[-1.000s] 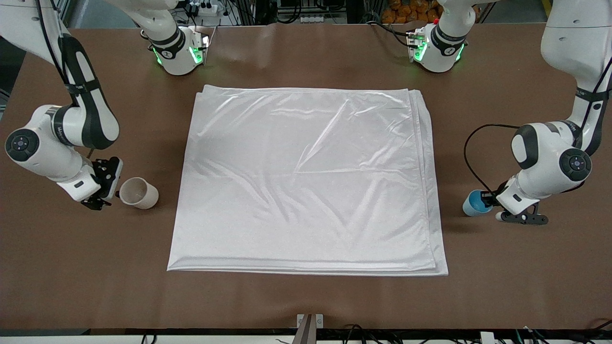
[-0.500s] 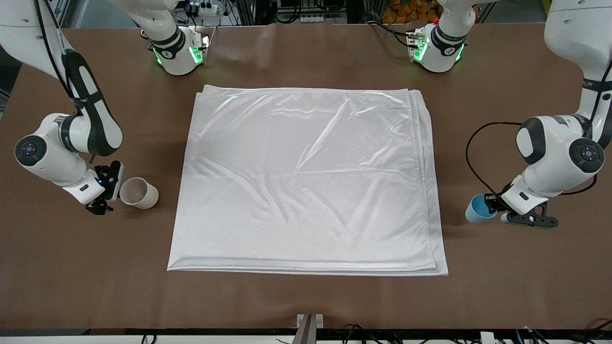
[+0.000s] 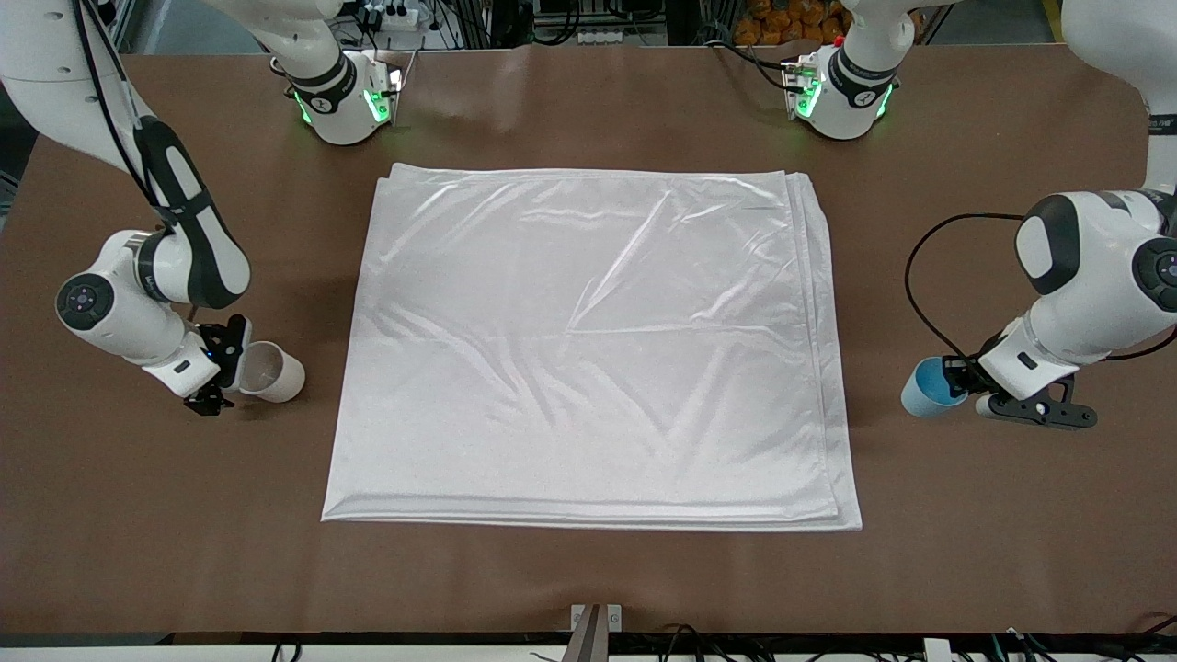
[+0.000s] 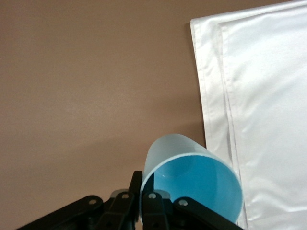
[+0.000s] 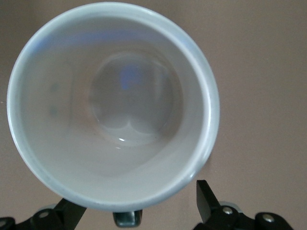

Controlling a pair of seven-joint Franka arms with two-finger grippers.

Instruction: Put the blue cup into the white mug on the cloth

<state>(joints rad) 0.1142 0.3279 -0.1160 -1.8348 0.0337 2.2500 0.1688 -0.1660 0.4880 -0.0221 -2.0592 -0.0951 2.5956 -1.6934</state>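
The blue cup (image 3: 924,390) is tilted beside the cloth's edge at the left arm's end of the table. My left gripper (image 3: 958,380) is shut on its rim; in the left wrist view the fingers (image 4: 135,186) pinch the wall of the blue cup (image 4: 192,177). The white mug (image 3: 268,372) is on the bare table at the right arm's end, its mouth turned toward my right gripper (image 3: 228,375). That gripper (image 5: 136,203) is open, with its fingers on either side of the handle of the white mug (image 5: 112,105). The white cloth (image 3: 588,349) lies flat mid-table with nothing on it.
The two arm bases (image 3: 345,97) (image 3: 841,92) stand along the table edge farthest from the front camera. A black cable (image 3: 915,276) loops over the table beside the left arm. The cloth's folded edge (image 4: 211,96) lies close to the blue cup.
My right gripper has moved in on the white mug's mouth, which stayed in place. My left arm has risen, carrying the blue cup.
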